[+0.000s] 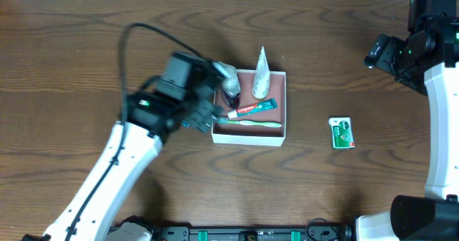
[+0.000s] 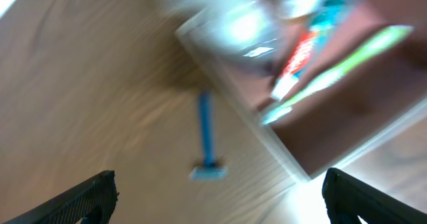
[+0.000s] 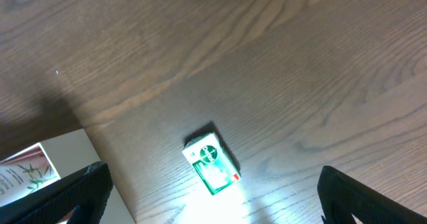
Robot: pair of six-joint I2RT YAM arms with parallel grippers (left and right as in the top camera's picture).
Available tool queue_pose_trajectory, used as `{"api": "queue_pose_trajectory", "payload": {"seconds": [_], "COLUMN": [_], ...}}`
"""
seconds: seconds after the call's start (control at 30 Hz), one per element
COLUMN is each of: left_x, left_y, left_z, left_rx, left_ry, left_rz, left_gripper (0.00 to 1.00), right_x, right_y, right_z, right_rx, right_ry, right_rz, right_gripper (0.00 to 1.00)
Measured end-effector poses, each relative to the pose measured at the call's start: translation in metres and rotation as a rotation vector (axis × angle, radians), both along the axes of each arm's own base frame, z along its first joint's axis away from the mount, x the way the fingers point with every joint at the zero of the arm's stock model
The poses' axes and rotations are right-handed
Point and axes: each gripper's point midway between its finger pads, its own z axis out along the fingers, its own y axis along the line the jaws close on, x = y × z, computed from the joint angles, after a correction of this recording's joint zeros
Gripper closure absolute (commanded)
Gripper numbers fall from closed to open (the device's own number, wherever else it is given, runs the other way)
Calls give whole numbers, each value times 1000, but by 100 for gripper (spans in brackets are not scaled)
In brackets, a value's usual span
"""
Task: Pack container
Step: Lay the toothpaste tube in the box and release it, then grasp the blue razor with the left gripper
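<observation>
Blue razor [image 2: 208, 137] lies 1-to-7 on tabletop [image 2: 100, 84], at 9 o'clock of container [image 2: 360, 117], well below wide-apart empty left fingers [image 2: 87, 197]; right fingers [image 3: 80, 191], likewise spread and empty, far off.

Premises present as a robotics laboratory test bench rather than a home: a left arm [image 1: 118, 162] and right arm [image 1: 439, 112] stand at a dark wood-grain table [image 1: 72, 26], with an exposed black cable [image 1: 123, 69], black mounting hardware [image 1: 251, 234] along the near edge, and toiletries staged in one container [image 1: 247, 139].
</observation>
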Motion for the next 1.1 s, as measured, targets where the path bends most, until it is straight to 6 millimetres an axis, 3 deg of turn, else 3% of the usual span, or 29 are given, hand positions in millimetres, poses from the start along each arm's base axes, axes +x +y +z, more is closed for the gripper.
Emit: {"api": "queue_pose_trajectory", "payload": {"seconds": [0.13, 0.27, 0.43, 0.63, 0.97, 1.1], "left_x": [19, 36, 56, 54, 45, 41], "left_y": [44, 56, 51, 48, 32, 31], "left_z": [-13, -47, -103, -154, -175, -185], "left_rx": [-31, -57, -58, -41, -97, -99], "left_ry": [34, 109, 204, 315, 401, 436], "left_rz": [206, 274, 295, 292, 234, 231], "left_gripper": [1, 2, 18, 20, 30, 44], "right_x": [0, 0, 0, 0, 0, 0], "right_y": [0, 0, 0, 0, 0, 0], "right_z": [0, 0, 0, 0, 0, 0], "right_rx": [0, 0, 0, 0, 0, 0], "right_ry": [0, 0, 0, 0, 0, 0], "right_rz": [0, 0, 0, 0, 0, 0], "right_gripper": [1, 1, 1, 1, 1, 1]}}
